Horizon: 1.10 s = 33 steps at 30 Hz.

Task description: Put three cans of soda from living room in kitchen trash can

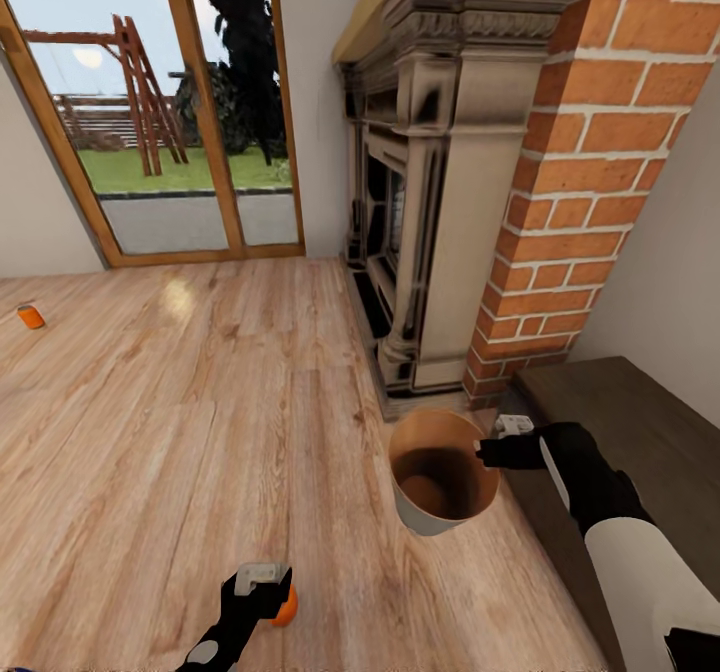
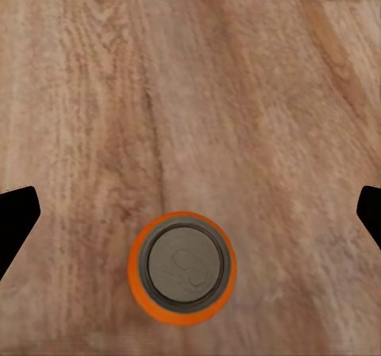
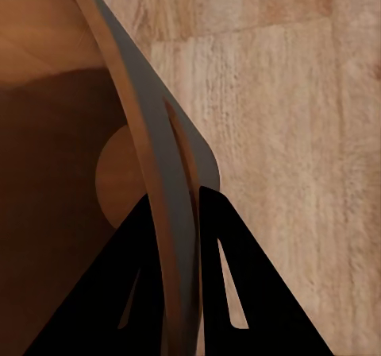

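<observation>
My right gripper (image 1: 487,449) pinches the bin (image 1: 443,472) rim, holding it above the floor (image 1: 200,402). My left gripper (image 1: 262,592) hangs spread over an upright orange can (image 2: 182,268); another can (image 1: 31,316) lies far left.

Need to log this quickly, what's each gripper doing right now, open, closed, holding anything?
Left gripper: open, fingers spread wide above the upright orange can of soda, not holding it.
Right gripper: shut on the rim of the tash can.

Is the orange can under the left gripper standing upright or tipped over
Upright. The left wrist view looks straight down on the can of soda: its round silver top faces the camera, orange rim showing evenly around it, on the wood floor.
</observation>
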Available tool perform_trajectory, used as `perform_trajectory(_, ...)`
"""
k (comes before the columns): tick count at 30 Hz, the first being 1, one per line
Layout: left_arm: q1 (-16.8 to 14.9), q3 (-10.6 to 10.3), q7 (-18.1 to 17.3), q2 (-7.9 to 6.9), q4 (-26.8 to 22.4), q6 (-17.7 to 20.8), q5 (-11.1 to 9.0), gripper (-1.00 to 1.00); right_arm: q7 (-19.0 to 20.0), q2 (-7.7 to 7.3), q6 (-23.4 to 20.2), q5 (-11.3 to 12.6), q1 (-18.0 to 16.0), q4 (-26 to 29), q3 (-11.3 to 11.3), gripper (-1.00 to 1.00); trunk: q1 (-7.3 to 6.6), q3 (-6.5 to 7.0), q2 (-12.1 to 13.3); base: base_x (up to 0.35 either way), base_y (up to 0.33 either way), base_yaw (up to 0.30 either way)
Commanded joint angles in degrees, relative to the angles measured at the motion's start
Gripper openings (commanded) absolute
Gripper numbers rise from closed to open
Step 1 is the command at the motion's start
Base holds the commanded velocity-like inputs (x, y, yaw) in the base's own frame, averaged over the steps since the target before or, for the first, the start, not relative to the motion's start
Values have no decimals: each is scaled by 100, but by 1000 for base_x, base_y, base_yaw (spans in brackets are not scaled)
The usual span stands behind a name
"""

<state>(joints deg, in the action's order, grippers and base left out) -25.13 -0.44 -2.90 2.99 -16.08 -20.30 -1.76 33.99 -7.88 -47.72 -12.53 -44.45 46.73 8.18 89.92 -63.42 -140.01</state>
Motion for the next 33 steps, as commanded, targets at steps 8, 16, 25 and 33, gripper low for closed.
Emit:
perform_trajectory(8,0,0,0,0,0,0,0,100,46,-2,-38,146,-2,2,8,-100,175,-215,-323,0,0,0)
perform_trajectory(16,1,0,0,-5,-6,0,0,100,46,-1,-36,146,-4,2,10,-100,188,-397,-330,0,0,0)
perform_trajectory(25,1,0,0,-2,-9,0,0,100,46,12,-36,147,-3,10,9,-100,193,-493,-332,0,0,0)
perform_trajectory(33,1,0,0,0,-9,0,0,100,46,23,-36,152,-2,11,8,-100,209,-679,-340,0,0,0)
